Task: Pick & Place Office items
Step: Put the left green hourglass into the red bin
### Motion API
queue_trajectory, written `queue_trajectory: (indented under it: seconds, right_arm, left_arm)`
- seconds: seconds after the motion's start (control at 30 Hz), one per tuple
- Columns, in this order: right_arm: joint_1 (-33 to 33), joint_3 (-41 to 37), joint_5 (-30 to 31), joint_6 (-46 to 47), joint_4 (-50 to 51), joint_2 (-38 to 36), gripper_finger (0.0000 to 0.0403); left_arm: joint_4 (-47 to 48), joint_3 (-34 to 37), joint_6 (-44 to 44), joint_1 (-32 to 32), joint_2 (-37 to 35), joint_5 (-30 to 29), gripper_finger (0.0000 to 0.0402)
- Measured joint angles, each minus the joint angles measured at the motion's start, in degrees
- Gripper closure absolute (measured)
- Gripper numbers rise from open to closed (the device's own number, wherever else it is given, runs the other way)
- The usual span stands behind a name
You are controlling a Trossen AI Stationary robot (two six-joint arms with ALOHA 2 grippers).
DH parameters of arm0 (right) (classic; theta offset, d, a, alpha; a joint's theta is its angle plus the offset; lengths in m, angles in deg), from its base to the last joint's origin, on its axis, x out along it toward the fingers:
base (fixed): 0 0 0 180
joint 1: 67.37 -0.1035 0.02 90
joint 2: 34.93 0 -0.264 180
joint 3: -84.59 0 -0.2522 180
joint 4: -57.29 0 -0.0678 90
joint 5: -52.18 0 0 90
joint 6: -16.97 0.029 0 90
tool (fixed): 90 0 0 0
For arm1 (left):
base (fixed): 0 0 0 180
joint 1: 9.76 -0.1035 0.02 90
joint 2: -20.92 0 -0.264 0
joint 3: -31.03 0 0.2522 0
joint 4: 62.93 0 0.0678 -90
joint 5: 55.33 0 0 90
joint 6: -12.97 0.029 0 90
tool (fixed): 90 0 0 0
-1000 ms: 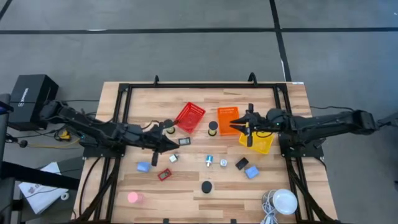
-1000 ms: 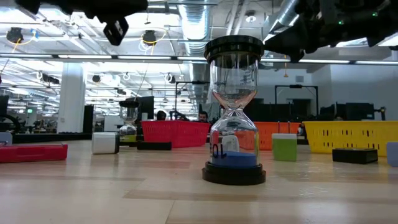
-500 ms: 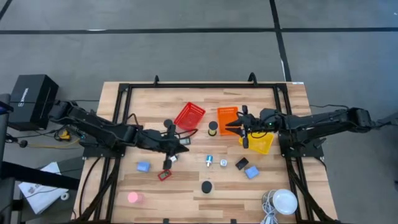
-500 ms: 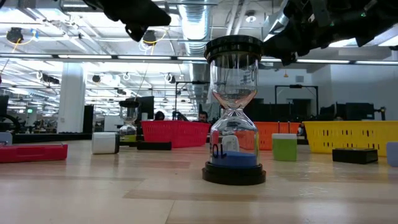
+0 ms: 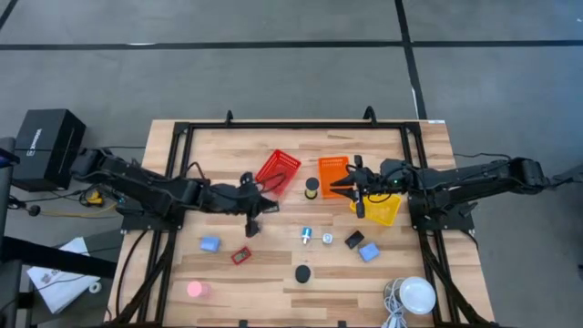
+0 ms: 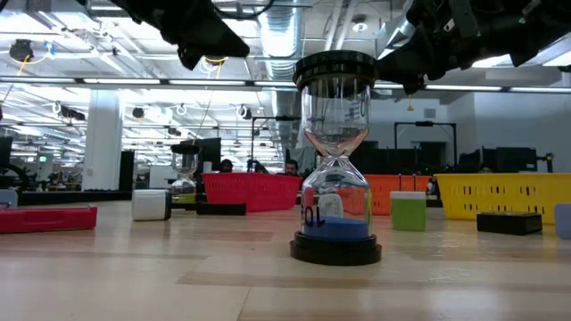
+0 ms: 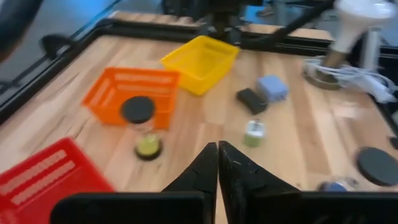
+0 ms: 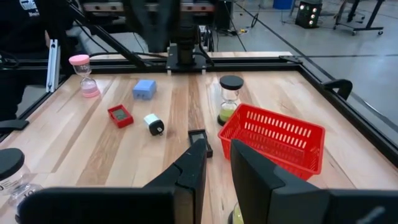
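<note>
The office items lie spread over the wooden table: a blue block (image 5: 210, 244), a red-framed piece (image 5: 240, 257), a pink-topped hourglass (image 5: 195, 290), a black-topped hourglass (image 5: 302, 273), a black rectangle (image 5: 353, 240) and a second blue block (image 5: 368, 252). My left gripper (image 5: 271, 206) hangs shut above the table beside the red basket (image 5: 278, 171), with nothing between its fingers (image 7: 217, 163). My right gripper (image 5: 335, 188) hovers slightly open at the near side of the orange basket (image 5: 332, 173), also holding nothing (image 8: 216, 163). A small black rectangle (image 8: 200, 140) lies on the table between the two grippers.
A yellow basket (image 5: 384, 211) stands under the right arm. An hourglass with green sand (image 5: 311, 188) stands between the red and orange baskets. A white round lamp (image 5: 417, 296) and its cord sit at the near right corner. A black frame (image 5: 273, 128) runs around the table.
My left gripper has travelled toward the table's right edge, closer to the red basket, and has turned as it went, staying shut. Nothing on the table has moved.
</note>
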Motion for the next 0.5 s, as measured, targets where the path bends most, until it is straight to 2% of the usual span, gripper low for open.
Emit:
queue_trajectory:
  seconds: [0.27, 0.5]
  right_arm:
    - [0.0, 0.0, 0.2, 0.0, -0.03, 0.0, 0.0336]
    - [0.0, -0.02, 0.24, 0.15, 1.4, 0.0, 0.0336]
  left_arm:
    - [4.24, 0.03, 0.59, -8.39, -0.44, -0.04, 0.029]
    - [12.28, 0.13, 3.03, -10.74, -3.16, -1.61, 0.0237]
